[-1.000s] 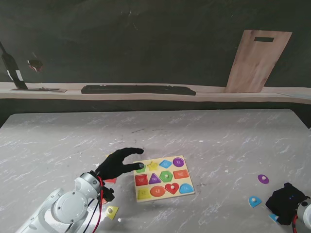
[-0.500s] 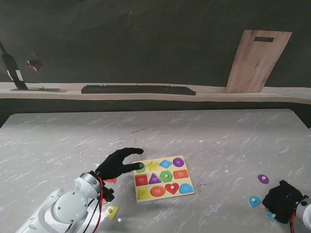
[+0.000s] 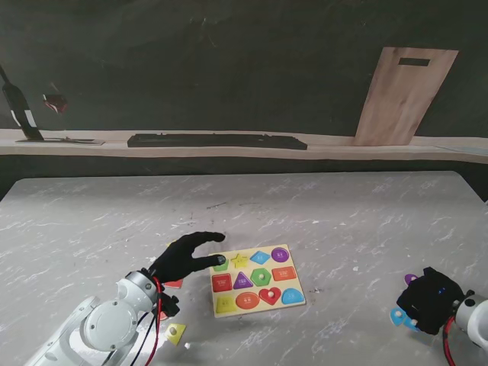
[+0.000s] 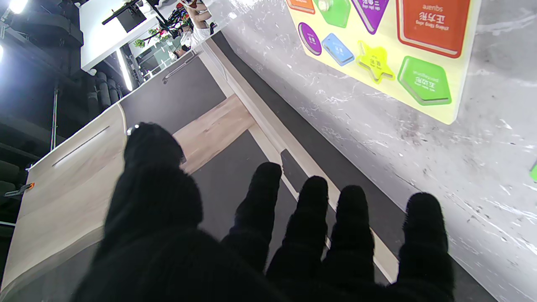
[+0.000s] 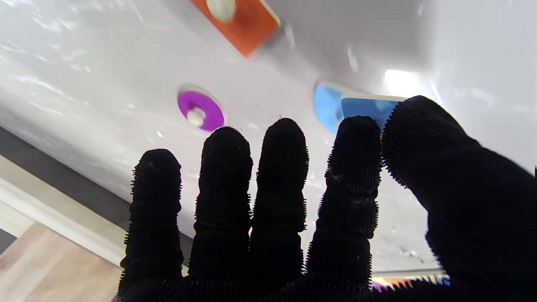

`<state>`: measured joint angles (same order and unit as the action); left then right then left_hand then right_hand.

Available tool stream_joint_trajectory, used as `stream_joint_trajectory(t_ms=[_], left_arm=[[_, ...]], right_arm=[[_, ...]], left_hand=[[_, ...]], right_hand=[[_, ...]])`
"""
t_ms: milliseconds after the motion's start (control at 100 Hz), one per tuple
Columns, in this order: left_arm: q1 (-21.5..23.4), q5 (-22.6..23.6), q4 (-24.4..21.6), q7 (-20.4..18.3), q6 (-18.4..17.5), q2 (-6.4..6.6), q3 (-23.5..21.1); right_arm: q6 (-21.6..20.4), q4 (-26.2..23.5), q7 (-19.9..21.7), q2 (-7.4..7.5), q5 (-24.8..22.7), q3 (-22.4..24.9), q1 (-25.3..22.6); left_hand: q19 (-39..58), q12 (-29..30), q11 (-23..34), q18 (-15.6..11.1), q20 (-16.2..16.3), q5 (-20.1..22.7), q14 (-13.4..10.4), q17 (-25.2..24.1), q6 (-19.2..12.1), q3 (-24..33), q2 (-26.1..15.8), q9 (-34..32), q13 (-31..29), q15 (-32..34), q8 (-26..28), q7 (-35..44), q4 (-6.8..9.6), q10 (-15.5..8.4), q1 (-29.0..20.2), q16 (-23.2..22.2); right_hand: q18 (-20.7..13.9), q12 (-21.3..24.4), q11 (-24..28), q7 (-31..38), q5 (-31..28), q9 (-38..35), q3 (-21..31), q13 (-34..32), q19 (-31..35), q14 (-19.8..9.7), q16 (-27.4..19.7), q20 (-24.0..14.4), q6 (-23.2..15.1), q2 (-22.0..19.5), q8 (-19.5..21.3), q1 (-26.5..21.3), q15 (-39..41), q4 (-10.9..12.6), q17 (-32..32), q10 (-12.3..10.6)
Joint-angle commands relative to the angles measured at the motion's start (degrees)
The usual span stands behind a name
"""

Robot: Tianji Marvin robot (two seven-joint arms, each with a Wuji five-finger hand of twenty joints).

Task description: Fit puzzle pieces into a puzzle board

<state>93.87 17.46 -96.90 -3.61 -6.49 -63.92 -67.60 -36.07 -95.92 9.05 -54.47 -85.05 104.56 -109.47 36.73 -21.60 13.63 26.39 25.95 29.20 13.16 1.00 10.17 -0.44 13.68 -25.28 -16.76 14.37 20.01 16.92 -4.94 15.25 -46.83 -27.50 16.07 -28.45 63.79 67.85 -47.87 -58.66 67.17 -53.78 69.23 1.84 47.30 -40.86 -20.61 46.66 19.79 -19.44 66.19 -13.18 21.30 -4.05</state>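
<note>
Thumb and index finger pinched, right hand (image 3: pixel 429 300) holding up blue piece (image 5: pixel 331 107).

In the left wrist view, the orange square piece (image 4: pixel 434 23) in the puzzle board (image 4: pixel 455 113) is showing the word "square" beside Chinese characters, printed upside down; the green pentagon (image 4: pixel 424 82), yellow star (image 4: pixel 374 63), blue piece (image 4: pixel 338 49) and purple circle (image 4: pixel 310 38) are carrying small white print too, probably shape names, too small to read; the stand view is showing no legible text.
</note>
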Motion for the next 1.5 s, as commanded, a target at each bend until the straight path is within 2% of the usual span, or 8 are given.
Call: stream_joint_trajectory(t_ms=[0, 220, 400, 540, 800, 1230, 1490], left_arm=[[0.39, -0.31, -0.46, 0.11, 0.01, -0.1, -0.25], [0.88, -0.35, -0.9, 0.32, -0.04, -0.13, -0.75], [1.35, -0.22, -1.25, 0.34, -0.22, -0.1, -1.32], [1.69, -0.16, -1.47, 0.54, -0.42, -0.12, -1.7], [1.92, -0.32, -1.77, 0.78, -0.16, -0.19, -2.0], [2.76, -0.31, -2.5, 1.39, -0.74, -0.28, -2.68], [2.9, -0.45, -2.53, 1.59, -0.9, -0.33, -2.82]], right_arm=[[0.36, -1.6, 0.18, -0.86, -0.01, -1.62, 1.43], [3.48, -0.22, 5.51, -1.33, 6.25, -8.89, 8.66], [6.77, 3.83, 5.07, -1.33, 8.37, -17.29, 16.26], [11.39, 6.81, 6.96, -1.59, 12.3, -24.76, 22.2], [22.45, 11.41, 10.34, -2.39, 20.72, -38.58, 32.36], [31.98, 19.76, 8.58, -4.18, 31.31, -58.93, 47.7], [33.99, 27.0, 5.62, -6.16, 37.97, -70.67, 56.55]], left_hand=[[-0.4, 0.27, -1.06, -6.44, 0.95, 1.4, -1.12, -0.53, -1.92, -1.07, -0.89, -0.19, 0.53, -0.72, -0.07, -0.82, 1.62, -1.01, -0.01, 0.4], [-0.33, 0.3, -1.07, -6.39, 0.97, 1.41, -1.04, -0.56, -1.86, -1.05, -0.96, -0.23, 0.51, -0.67, -0.1, -0.85, 1.61, -0.9, -0.08, 0.38], [-0.21, 0.29, -1.04, -6.33, 0.99, 1.59, -0.92, -0.55, -1.84, -1.04, -1.04, -0.28, 0.5, -0.61, -0.1, -0.8, 1.61, -0.9, -0.19, 0.35], [-0.14, 0.31, -1.06, -6.22, 0.98, 1.63, -0.86, -0.61, -1.66, -1.05, -1.12, -0.27, 0.56, -0.57, -0.12, -0.85, 1.61, -0.72, -0.26, 0.34], [-0.04, 0.32, -1.05, -6.21, 0.93, 1.78, -0.77, -0.67, -1.6, -1.06, -1.28, -0.31, 0.65, -0.5, -0.15, -0.94, 1.61, -0.61, -0.37, 0.33], [0.18, 0.32, -0.94, -6.16, 0.84, 1.91, -0.69, -0.74, -1.51, -1.12, -1.44, -0.37, 0.65, -0.34, -0.15, -0.95, 1.59, -0.65, -0.45, 0.33], [0.31, 0.34, -0.91, -6.17, 0.78, 1.96, -0.83, -0.69, -1.72, -1.17, -1.44, -0.42, 0.59, -0.27, -0.13, -0.89, 1.57, -0.69, -0.38, 0.34]], right_hand=[[1.48, -0.1, 1.59, 2.16, -4.06, -1.95, 6.46, -1.53, 1.8, 1.05, 1.16, -0.66, -3.4, 0.39, 0.5, -3.43, 2.32, 2.96, 0.28, 1.69], [2.09, -0.8, 2.51, 2.38, -5.18, -2.82, 7.63, -2.63, 2.78, 2.05, 1.8, -0.85, -1.99, 1.49, 0.99, -3.73, 4.1, 3.44, 0.67, 3.29], [2.47, -1.17, 3.08, 2.42, -5.48, -3.02, 8.22, -3.17, 3.27, 2.1, 2.05, -0.84, -1.66, 1.64, 1.41, -3.63, 4.97, 3.92, 1.19, 3.78], [2.71, -1.22, 3.22, 2.34, -5.67, -3.17, 8.32, -3.38, 3.77, 2.57, 2.12, -0.84, -1.33, 1.96, 1.63, -3.89, 5.42, 4.06, 1.21, 4.28], [3.51, -1.13, 3.24, 2.19, -6.48, -3.53, 8.71, -3.47, 4.48, 3.83, 2.12, -0.82, 0.16, 2.8, 1.6, -4.86, 5.96, 3.91, 0.86, 5.56], [3.78, -1.18, 3.6, 2.03, -6.82, -3.66, 9.2, -3.82, 5.09, 3.95, 2.1, -0.65, 0.59, 2.99, 1.92, -4.89, 6.68, 3.93, 0.97, 5.92], [3.77, -1.15, 3.65, 1.94, -6.44, -3.38, 8.93, -3.53, 5.12, 3.85, 2.0, -0.48, 0.53, 2.55, 2.18, -4.94, 6.63, 3.8, 0.83, 5.84]])
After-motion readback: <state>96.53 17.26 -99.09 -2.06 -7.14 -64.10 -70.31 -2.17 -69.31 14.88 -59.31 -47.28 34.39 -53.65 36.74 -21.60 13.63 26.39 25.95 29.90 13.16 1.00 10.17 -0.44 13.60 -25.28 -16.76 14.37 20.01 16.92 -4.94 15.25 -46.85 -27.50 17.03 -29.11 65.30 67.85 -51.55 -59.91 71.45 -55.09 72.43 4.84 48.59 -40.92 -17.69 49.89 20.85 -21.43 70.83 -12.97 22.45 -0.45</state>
